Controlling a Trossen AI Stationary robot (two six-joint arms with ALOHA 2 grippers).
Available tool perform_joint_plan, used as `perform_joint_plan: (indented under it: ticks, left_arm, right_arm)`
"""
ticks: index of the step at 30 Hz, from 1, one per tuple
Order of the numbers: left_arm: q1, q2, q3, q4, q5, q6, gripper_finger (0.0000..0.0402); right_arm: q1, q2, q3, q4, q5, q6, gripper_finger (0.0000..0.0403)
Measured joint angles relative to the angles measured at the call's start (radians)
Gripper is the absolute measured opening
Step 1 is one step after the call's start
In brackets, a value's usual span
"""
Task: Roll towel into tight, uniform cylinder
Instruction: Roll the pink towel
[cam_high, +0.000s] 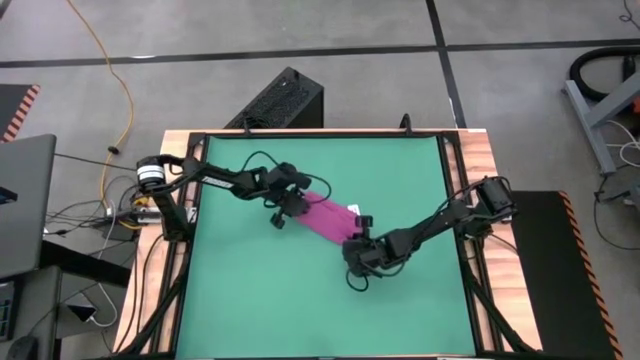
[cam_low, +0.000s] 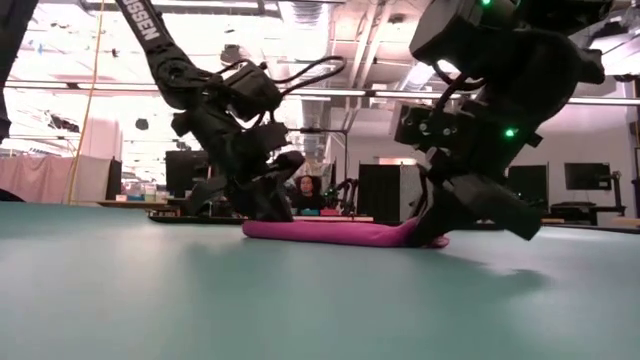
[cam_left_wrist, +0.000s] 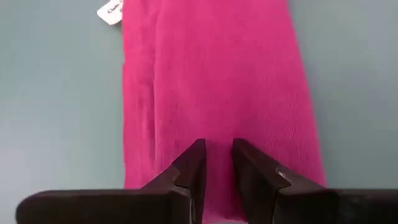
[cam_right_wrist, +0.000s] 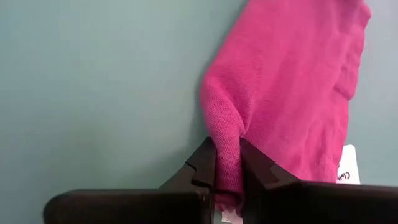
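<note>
The magenta-pink towel (cam_high: 325, 215) lies as a narrow, flat folded strip on the green mat (cam_high: 300, 300), slanting from mid-table toward the near right. Its white tag (cam_left_wrist: 110, 10) shows at one long edge near the right-hand end and also appears in the right wrist view (cam_right_wrist: 348, 168). My left gripper (cam_high: 285, 213) stands at the strip's left end, fingers close together with cloth between them. My right gripper (cam_high: 355, 250) is shut on the strip's right end. No roll shows. My left gripper comes from above, slanting, onto the towel's left end (cam_left_wrist: 217, 134); its two fingers (cam_left_wrist: 189, 165) stand close together with pink cloth showing between them. The towel lies flat on the mat beyond them. How many layers it has, I cannot tell. My right gripper pinches a raised fold at the towel's right-end corner (cam_right_wrist: 227, 140) between its two fingers, coming from above and slanting. The cloth puckers up into the hold, and the rest of the towel (cam_right_wrist: 292, 81) lies on the mat.
The green mat covers most of the wooden table (cam_high: 480, 150), with free room toward the near and far edges. A black box (cam_high: 285, 100) stands beyond the far edge. A laptop and cables (cam_high: 60, 210) lie off the left side. A person (cam_low: 305, 190) shows far behind.
</note>
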Motion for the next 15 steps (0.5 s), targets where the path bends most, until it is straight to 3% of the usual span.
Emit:
perform_joint_plan:
  ticks: [15]
  left_arm:
    - [-0.030, -0.003, 0.002, -0.120, 0.101, -0.096, 0.0072]
  right_arm:
    - [-0.092, -0.198, -0.003, -0.122, -0.196, 0.147, 0.0053]
